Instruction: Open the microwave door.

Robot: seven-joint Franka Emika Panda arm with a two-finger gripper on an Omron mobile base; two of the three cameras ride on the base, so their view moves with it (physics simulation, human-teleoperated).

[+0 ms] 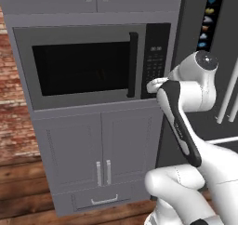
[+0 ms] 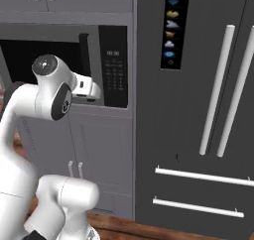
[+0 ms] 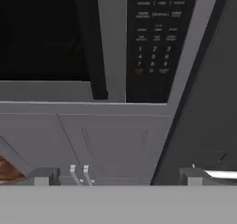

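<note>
The white, smooth-shelled arm rises nearest the base cameras, its dark-jointed wrist bent toward the microwave. The gripper shows two small grey finger tips set far apart, jaws wide with nothing between them. It hangs just in front of the lower right corner of the microwave, near the foot of the handle but apart from it.

The microwave door is shut flush: a flat grey frame around a glossy black window, with a vertical black bar handle along its right side. Right of it is the black button panel, with a keypad reading 1, 2, 3 in its top row; the other labels are too blurred to read. Below are grey panelled cabinet doors with slim silver handles. The dark fridge, with pale rod handles, stands beside them.
</note>
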